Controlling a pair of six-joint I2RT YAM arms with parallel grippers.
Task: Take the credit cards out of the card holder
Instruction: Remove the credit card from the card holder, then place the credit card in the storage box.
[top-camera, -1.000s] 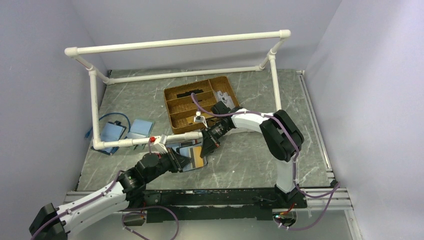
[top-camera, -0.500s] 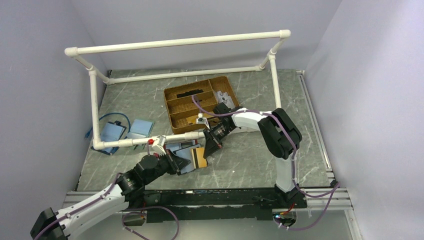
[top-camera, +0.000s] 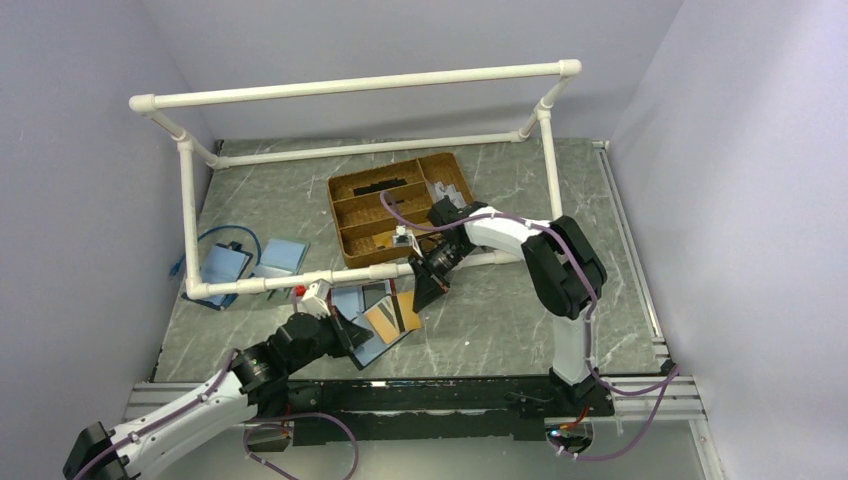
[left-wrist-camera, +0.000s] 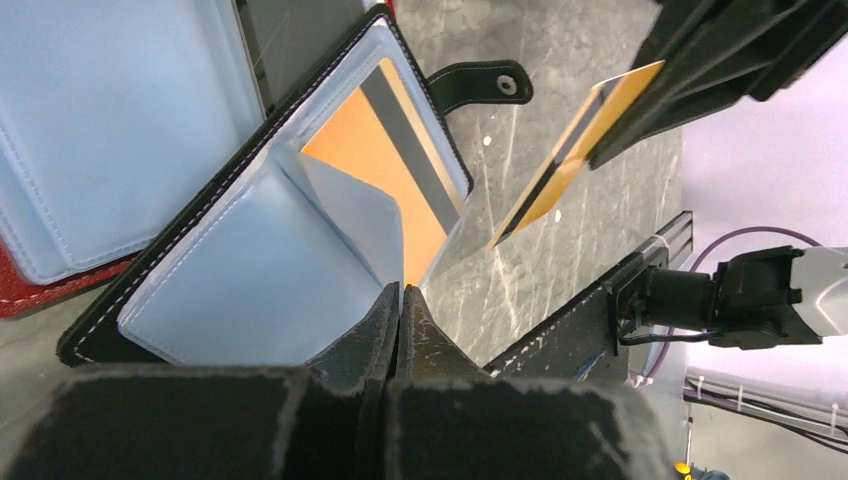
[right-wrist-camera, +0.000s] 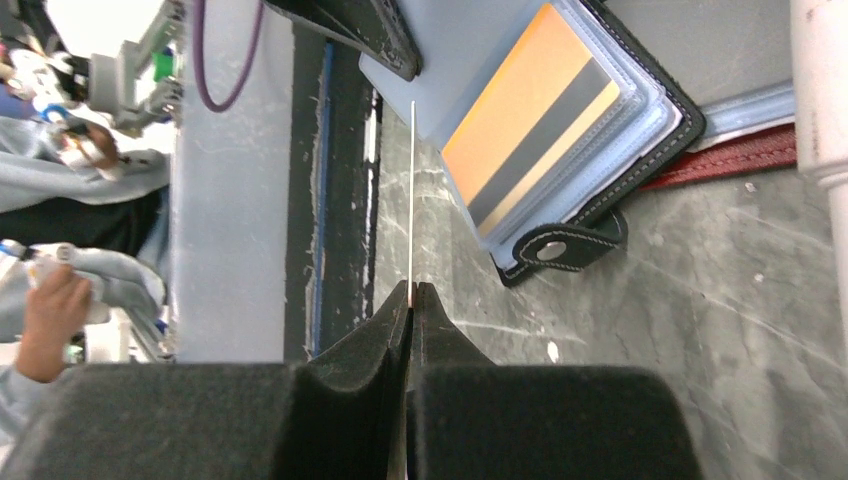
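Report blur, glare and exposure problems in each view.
Top external: even soft light, no glare. Left wrist: near jaws blurred, black-edged folding card holder sharp. Right wrist: jaws blurred, top-left corner blown out white, held orange card only a thin edge-on line.

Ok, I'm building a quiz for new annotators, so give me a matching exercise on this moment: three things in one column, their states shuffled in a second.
Things:
1. left gripper
2. right gripper
3. card holder

States:
A. open, with the sleeved orange card inside
B. shut on a leaf of the holder
C. shut on the loose orange card, clear of the holder

Pairs: 1-B, 2-C, 3-A.
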